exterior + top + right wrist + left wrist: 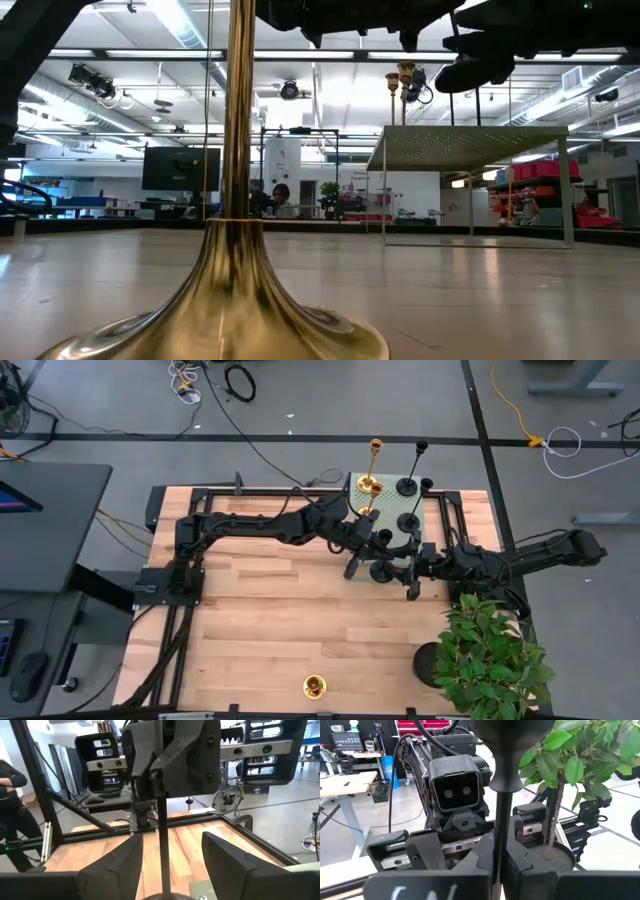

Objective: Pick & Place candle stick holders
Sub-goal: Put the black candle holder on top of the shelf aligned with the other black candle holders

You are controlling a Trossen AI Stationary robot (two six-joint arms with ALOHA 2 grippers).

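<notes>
left hand [495, 862] pinches a black candlestick [499, 815] stem mid-frame; right hand [170, 857] is spread around it.

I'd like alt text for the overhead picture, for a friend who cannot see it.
Two dark robot arms meet at a pale green stand holding black and gold candlesticks; the left gripper grips a black candlestick, the right gripper open beside it. A gold candlestick stands alone near a leafy plant.

wooden table [260, 620]: green stand [432, 510], gold candlestick [315, 685], plant pot [428, 663]
</notes>
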